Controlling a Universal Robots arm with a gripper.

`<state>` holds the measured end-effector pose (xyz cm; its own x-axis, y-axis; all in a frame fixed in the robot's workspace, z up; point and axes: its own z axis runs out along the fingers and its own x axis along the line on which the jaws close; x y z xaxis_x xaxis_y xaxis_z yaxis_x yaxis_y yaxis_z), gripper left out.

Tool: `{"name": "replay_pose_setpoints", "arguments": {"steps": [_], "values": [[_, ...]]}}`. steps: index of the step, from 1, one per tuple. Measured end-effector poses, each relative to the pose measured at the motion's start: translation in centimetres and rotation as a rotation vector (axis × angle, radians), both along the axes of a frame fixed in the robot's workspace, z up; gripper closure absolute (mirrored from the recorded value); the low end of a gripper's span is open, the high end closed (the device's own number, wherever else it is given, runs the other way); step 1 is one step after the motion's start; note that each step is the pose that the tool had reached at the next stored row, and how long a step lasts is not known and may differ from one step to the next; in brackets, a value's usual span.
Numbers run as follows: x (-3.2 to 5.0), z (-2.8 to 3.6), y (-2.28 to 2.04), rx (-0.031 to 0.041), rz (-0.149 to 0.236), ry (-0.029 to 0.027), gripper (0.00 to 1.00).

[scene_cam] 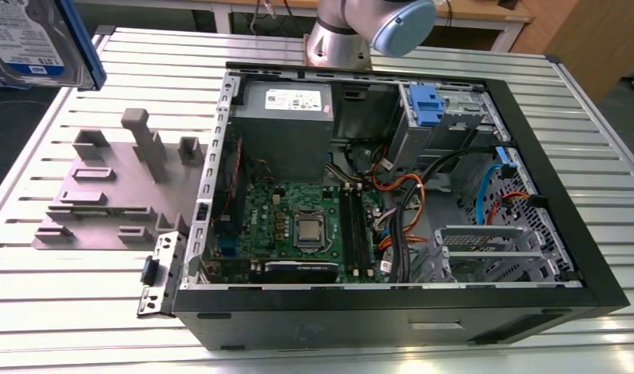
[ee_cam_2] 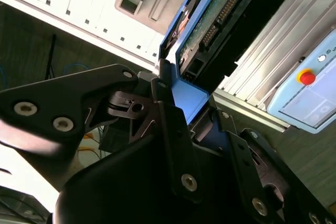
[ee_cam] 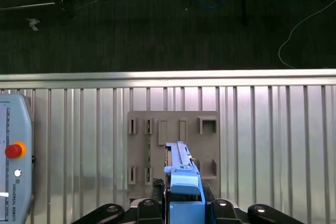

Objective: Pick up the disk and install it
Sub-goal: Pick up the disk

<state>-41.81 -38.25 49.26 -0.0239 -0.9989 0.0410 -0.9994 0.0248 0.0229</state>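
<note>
- I saw the hand (ee_cam: 185,205) pinching the disk (ee_cam: 184,179) by its blue frame, one finger (ee_cam_2: 167,114) pressed to each side.
- In the exterior view, the disk (scene_cam: 31,39) hung at the top left corner, up off the desk (scene_cam: 608,132) and well apart from the open computer case (scene_cam: 568,210).
- In the first wrist view, the disk stood edge-on over the grey holder plate (ee_cam: 157,145), which lay on the desk.
- A control pendant (ee_cam: 13,156) with a red button lay beside that plate.

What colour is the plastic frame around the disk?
Blue. The frame on the disk shows best in the first wrist view.
</note>
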Motion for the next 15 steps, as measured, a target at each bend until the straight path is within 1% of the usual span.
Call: {"name": "replay_pose_setpoints", "arguments": {"steps": [5, 12, 15], "values": [[0.44, -0.07, -0.68, -0.0026, 0.0, -0.0001, 0.64], [1.07, -0.13, -2.0, -0.004, 0.0, -0.0002, 0.64], [1.63, -0.16, -2.34, -0.0042, 0.0, 0.0, 0.64]]}}
